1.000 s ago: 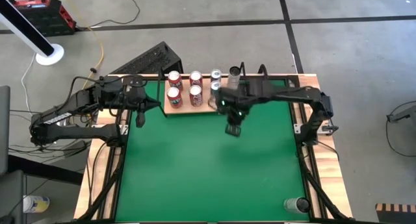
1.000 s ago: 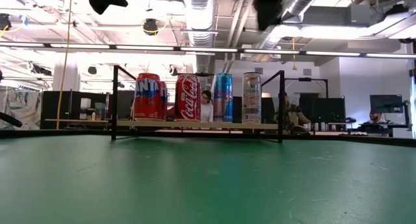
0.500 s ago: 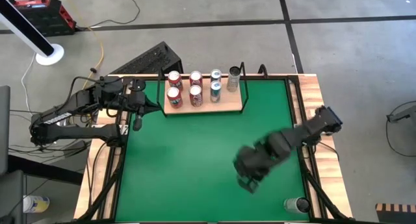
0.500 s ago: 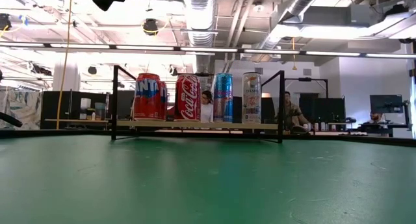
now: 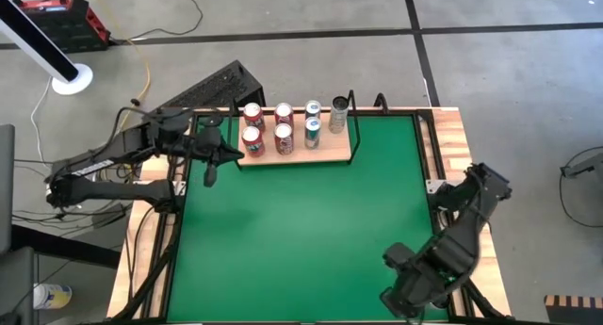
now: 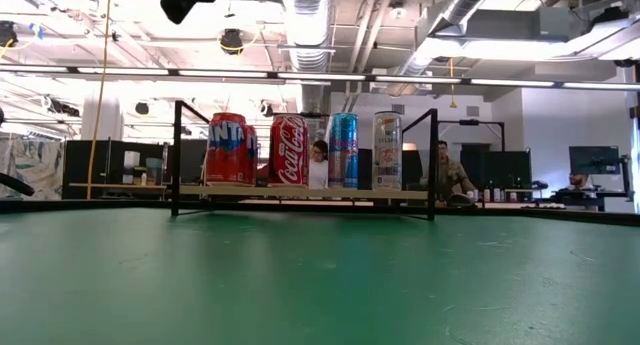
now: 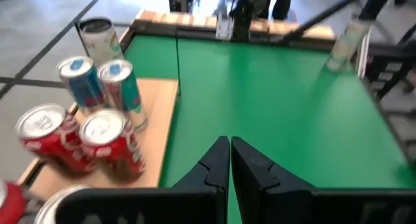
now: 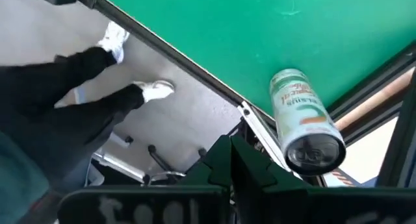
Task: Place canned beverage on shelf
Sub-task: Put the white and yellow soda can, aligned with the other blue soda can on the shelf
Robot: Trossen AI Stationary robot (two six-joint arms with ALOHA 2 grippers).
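Observation:
The shelf (image 5: 297, 144) is a light-wood board with black rod ends, standing on the green table (image 5: 301, 231) at its far edge. Several cans (image 6: 290, 150) stand upright on it. One white-and-green canned beverage (image 8: 298, 107) stands upright on the table's near right corner; my right arm hides it in the high view. My right gripper (image 8: 231, 156) hovers shut above the near edge just beside that can, touching nothing. My left gripper (image 7: 229, 160) hangs shut and empty above the table, left of the shelf (image 7: 140, 130).
A person's dark-trousered legs and white shoes (image 8: 97, 74) stand on the floor just past the table's near edge. Wooden rails (image 5: 462, 155) and black frame bars edge the table. The green top between the shelf and the near edge is bare.
My right gripper has swung fast from beside the shelf at the far edge across the table to the near right corner, rolling its wrist and staying shut. My left gripper has edged slightly toward the shelf. The cans on the shelf have not moved.

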